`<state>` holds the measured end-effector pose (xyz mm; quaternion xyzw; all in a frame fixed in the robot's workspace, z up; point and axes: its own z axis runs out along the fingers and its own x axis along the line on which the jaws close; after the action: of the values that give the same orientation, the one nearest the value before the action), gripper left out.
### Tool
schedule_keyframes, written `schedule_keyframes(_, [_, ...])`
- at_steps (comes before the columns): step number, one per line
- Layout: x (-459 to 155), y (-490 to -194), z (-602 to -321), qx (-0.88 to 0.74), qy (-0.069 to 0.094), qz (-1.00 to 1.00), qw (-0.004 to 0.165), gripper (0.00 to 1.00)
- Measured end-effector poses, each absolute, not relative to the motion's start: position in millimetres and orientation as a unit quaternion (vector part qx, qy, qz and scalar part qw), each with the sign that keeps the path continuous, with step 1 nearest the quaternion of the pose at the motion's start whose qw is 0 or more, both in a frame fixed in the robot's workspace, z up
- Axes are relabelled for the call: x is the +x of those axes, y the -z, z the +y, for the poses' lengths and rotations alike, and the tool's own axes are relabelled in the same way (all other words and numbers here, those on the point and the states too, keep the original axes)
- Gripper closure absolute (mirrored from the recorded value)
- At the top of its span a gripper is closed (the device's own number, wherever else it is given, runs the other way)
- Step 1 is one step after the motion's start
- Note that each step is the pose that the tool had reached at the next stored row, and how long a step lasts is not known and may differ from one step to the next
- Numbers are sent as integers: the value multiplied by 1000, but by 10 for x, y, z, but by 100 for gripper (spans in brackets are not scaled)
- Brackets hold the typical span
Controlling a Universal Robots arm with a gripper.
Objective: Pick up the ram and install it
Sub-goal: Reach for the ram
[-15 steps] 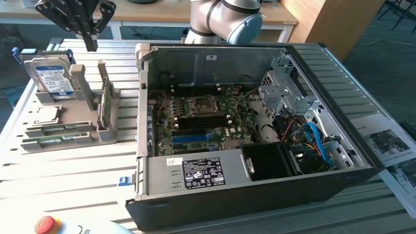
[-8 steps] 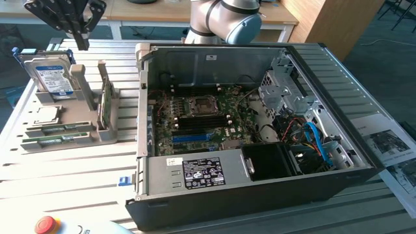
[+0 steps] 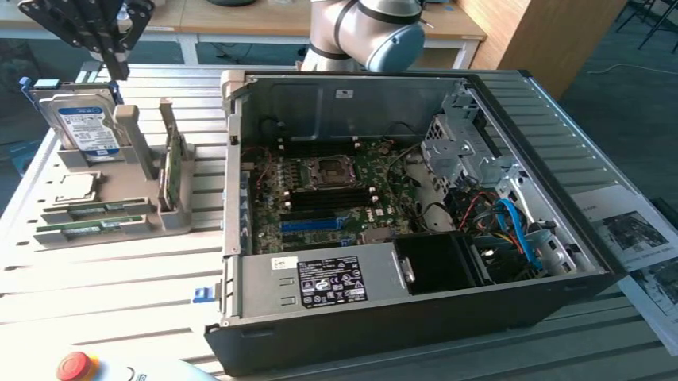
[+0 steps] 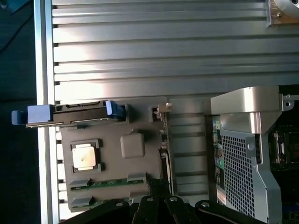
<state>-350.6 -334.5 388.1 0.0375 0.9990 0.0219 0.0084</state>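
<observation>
1. The gripper (image 3: 117, 67) is hanging with its fingers pressed together, holding nothing, above the hard drive (image 3: 87, 125) near the table's (image 3: 106, 278) edge at the exterior view's left.
2. The ram (image 3: 170, 167) is standing on edge in the grey holder (image 3: 159, 224), just beside the open computer case (image 3: 424, 316), with a bare strip of slatted table lying between them.
3. The hard drive is wearing a blue-and-white label and the power supply (image 3: 329, 282) a black one. I cannot read the writing on either.
4. The exterior view is showing the motherboard (image 3: 329, 190). The wrist view is showing the case's perforated rear panel (image 4: 236, 158) and the processor chip (image 4: 84, 155).
</observation>
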Motion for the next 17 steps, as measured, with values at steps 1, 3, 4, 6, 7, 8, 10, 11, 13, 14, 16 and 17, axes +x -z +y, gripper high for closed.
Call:
schedule_keyframes(1, [-3530, -3880, -3340, 37, -22, 999, 8, 90])
schedule_keyframes(3, [-3580, -3879, -3330, 37, -22, 999, 8, 90])
schedule_keyframes(4, [-3604, -3878, -3325, 37, -22, 999, 8, 90])
schedule_keyframes(6, [-3656, -3876, -3313, 38, -22, 999, 8, 90])
schedule_keyframes(7, [-3680, -3876, -3307, 38, -22, 999, 8, 90])
schedule_keyframes(8, [-3703, -3875, -3301, 38, -22, 999, 8, 90])
schedule_keyframes(10, [-3751, -3873, -3289, 37, -22, 999, 8, 90])
schedule_keyframes(11, [-3775, -3872, -3283, 37, -22, 999, 8, 90])
schedule_keyframes(13, [-3825, -3870, -3271, 37, -22, 999, 8, 90])
schedule_keyframes(14, [-3850, -3869, -3265, 38, -22, 999, 8, 90])
schedule_keyframes(16, [-3899, -3868, -3254, 38, -22, 999, 8, 90])
schedule_keyframes(17, [-3923, -3867, -3249, 38, -22, 999, 8, 90])
